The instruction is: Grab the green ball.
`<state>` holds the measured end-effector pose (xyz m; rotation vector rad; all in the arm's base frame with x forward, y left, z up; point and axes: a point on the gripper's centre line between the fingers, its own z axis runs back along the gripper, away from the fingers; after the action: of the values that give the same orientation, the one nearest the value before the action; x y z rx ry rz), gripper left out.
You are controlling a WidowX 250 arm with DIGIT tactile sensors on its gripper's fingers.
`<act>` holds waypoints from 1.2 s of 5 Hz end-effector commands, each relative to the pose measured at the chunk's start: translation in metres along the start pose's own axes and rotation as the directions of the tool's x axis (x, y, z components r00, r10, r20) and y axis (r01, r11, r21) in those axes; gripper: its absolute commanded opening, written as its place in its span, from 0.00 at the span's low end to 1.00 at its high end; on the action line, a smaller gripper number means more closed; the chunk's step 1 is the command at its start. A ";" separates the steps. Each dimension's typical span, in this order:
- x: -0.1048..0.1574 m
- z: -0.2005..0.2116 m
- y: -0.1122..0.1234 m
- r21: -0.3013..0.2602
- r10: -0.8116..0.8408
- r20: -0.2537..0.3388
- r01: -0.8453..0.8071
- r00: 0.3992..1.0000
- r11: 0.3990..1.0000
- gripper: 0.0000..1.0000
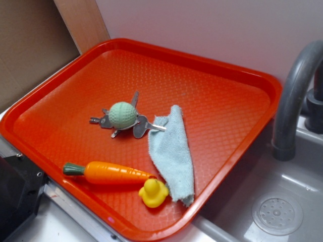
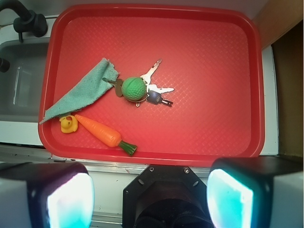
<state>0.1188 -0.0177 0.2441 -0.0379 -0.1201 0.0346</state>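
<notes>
In the wrist view the two fingers [image 2: 69, 199] are seen at the lower left and lower right of the frame, spread wide apart with nothing between them; the gripper [image 2: 149, 197] is held well clear of the tray [image 2: 209, 137]; it is not seen in the exterior view. The green ball [image 2: 133, 89] is found above the fingers in the frame and slightly left of the gap's centre line, well apart from both pads; being round, it offers no long axis, so any closing direction is judged to serve. It rests on a bunch of keys [image 2: 156, 90], left of the tray's centre; a cloth [image 2: 85, 90] lies just beside it, with a carrot [image 2: 102, 134] and yellow duck [image 2: 69, 124] nearer the tray's lower rim.
</notes>
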 end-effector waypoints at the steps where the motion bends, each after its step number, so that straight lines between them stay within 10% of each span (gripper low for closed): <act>1: 0.000 0.000 0.000 0.000 0.000 0.000 0.000 1.000 1.000 1.00; 3: 0.083 -0.103 -0.003 0.110 -0.208 0.090 0.198 0.974 0.974 1.00; 6: 0.082 -0.189 -0.023 -0.035 -0.357 -0.047 0.356 0.933 0.934 1.00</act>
<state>0.2243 -0.0391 0.0622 -0.0491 -0.0464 -0.3090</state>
